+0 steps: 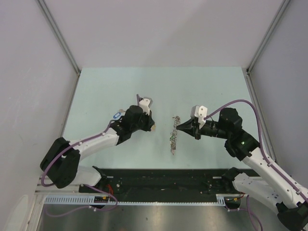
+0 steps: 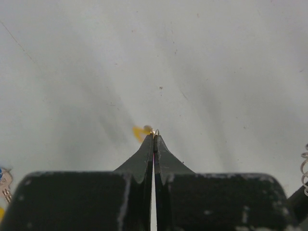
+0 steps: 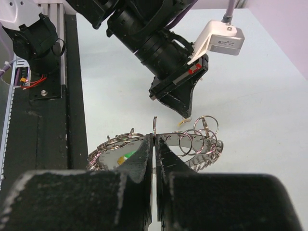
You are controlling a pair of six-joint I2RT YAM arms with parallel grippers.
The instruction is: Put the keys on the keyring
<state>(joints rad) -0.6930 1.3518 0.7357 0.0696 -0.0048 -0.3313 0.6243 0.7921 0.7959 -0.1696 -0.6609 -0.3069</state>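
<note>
The keyring (image 1: 173,138), a grey ring hung with silver keys and small rings, is held up in the air over mid-table. My right gripper (image 1: 179,127) is shut on its upper part; in the right wrist view the jaws (image 3: 154,137) pinch the metal ring (image 3: 202,144), with yellow and green tags below. My left gripper (image 1: 151,127) is just left of it, shut on a tan-tagged key (image 2: 141,132) at its very tip. That tan tag also shows in the right wrist view (image 3: 183,122) under the left fingertips (image 3: 185,103). A loose blue-tagged key (image 1: 117,115) lies behind the left arm.
The blue-tagged key also shows at the left edge of the left wrist view (image 2: 4,179). The black base rail (image 1: 163,180) runs along the near table edge. Grey walls bound the table on the left, right and back.
</note>
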